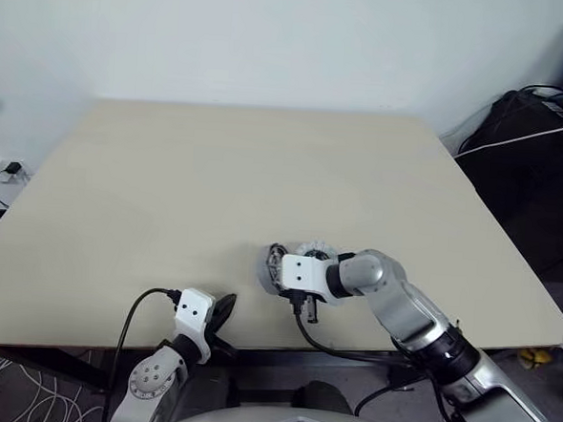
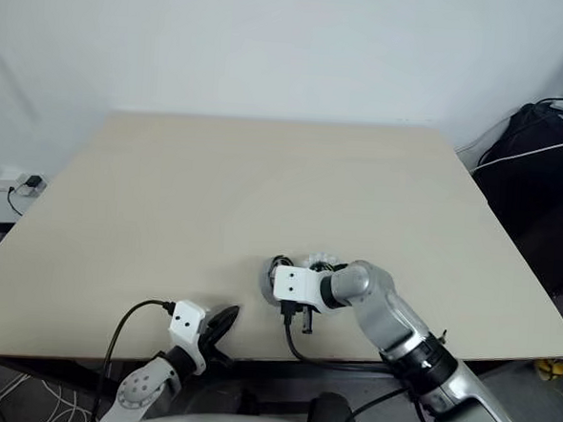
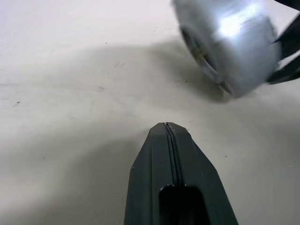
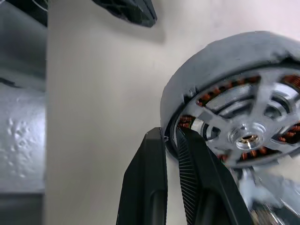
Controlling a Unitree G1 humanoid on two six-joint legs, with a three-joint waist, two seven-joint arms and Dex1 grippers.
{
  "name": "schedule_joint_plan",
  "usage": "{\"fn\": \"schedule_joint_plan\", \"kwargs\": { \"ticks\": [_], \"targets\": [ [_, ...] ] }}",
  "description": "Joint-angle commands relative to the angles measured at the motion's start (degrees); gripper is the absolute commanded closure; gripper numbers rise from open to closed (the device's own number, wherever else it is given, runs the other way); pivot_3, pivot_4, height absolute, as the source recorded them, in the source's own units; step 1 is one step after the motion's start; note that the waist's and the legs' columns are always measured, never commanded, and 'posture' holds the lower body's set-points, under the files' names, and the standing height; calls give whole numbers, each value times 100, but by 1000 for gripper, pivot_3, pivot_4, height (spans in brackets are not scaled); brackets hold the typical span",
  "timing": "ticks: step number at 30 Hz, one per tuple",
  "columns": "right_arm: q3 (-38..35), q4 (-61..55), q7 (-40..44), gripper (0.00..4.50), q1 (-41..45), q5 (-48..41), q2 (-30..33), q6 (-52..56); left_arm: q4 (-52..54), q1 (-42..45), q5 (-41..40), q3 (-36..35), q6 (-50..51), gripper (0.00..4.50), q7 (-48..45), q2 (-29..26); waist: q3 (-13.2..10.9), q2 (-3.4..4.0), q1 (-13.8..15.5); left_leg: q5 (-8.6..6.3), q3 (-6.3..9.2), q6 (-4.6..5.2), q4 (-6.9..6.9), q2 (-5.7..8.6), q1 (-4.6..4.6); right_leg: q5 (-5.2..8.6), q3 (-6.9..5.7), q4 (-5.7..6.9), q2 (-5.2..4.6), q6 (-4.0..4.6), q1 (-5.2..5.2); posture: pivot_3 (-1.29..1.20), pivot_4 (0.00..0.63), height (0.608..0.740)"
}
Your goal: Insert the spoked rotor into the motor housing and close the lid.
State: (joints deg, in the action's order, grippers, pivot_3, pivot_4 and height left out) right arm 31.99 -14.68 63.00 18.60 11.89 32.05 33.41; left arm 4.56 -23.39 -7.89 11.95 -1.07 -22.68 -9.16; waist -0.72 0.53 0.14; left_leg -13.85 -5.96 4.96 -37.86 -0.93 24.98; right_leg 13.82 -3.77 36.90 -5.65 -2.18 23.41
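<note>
A beige table [image 1: 216, 188] is seen from the head camera, with both arms entering from its near edge.

The left gripper [image 1: 224, 313] is positioned at roughly 7 o'clock on the table, just inside the near edge. Its two black fingers [image 3: 171, 164] are pressed together along a single seam, and nothing is held between them.

The right gripper [image 4: 171, 140] is positioned at about 5 o'clock from the table centre, pointing towards the robot's left. Its fingers are closed down on the rim of a round grey assembly, one finger outside the rim and one inside.

The motor housing [image 4: 220, 61] is noted as the grey outer shell of that assembly, tilted up on edge off the table surface, at about 5 o'clock from the table centre and at roughly 2 o'clock from the left gripper. Copper-coloured windings are visible within its rim.

The spoked rotor [image 4: 262, 126] is seated inside the housing, its pale spokes and central hub facing the right wrist camera.

A pale ribbed round part [image 1: 315, 250], partly hidden behind the right wrist, lies on the table; it cannot be identified with certainty.
</note>
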Motion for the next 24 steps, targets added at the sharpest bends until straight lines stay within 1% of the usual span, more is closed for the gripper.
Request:
{"fn": "schedule_joint_plan", "kwargs": {
  "ticks": [1, 9, 12, 16, 18, 22, 24],
  "targets": [
    [-223, -523, 83, 4401, -62, -253, 170, 360, 208, 83, -38, 34, 12, 4500, -54, 8, 0, 0, 4, 0, 1, 0, 0, 0, -1, 0, -1, 1, 1, 0, 0, 0, 0, 740],
    [-262, -902, 48, 4401, -13, -619, 469, 927, 180, 98, -44, 23, 25, 4500, -108, -4, -4, -6, 26, 0, 3, 1, -6, 0, 2, 0, -11, 0, 2, 0, 0, 0, 0, 740],
    [-218, -861, -54, 4401, 53, -729, 388, 1136, 156, 78, -39, 23, 7, 4500, -132, -4, -5, -7, 49, 0, 3, 1, -8, 1, 3, 0, -13, 0, 2, -1, -1, 0, 0, 740],
    [-76, -545, -402, 4401, 177, -744, 12, 1381, 149, 75, -33, 17, 2, 4500, -151, -5, -6, -9, 55, 0, 4, 1, -7, -1, 2, 0, -13, 2, 3, 0, 0, 0, 0, 740],
    [-20, -267, -647, 4401, 265, -727, -288, 1475, 165, 73, -35, 10, 9, 4500, -150, -8, -5, -9, 51, 0, 4, 1, -5, -2, 0, 0, -13, 3, 4, 0, 0, 0, 0, 740],
    [33, 273, -1061, 4401, 414, -728, -791, 1488, 233, 29, -29, 3, 31, 4500, -124, -14, -7, -10, 56, 0, 4, 1, -9, -1, 2, 0, -14, 5, 4, 0, -1, 0, 0, 740],
    [30, 472, -1205, 4401, 458, -744, -941, 1469, 263, 8, -23, 2, 41, 4500, -110, -13, -8, -8, 61, 0, 4, 1, -11, 0, 4, -1, -15, 5, 3, -1, 0, 0, 0, 740]
  ]
}}
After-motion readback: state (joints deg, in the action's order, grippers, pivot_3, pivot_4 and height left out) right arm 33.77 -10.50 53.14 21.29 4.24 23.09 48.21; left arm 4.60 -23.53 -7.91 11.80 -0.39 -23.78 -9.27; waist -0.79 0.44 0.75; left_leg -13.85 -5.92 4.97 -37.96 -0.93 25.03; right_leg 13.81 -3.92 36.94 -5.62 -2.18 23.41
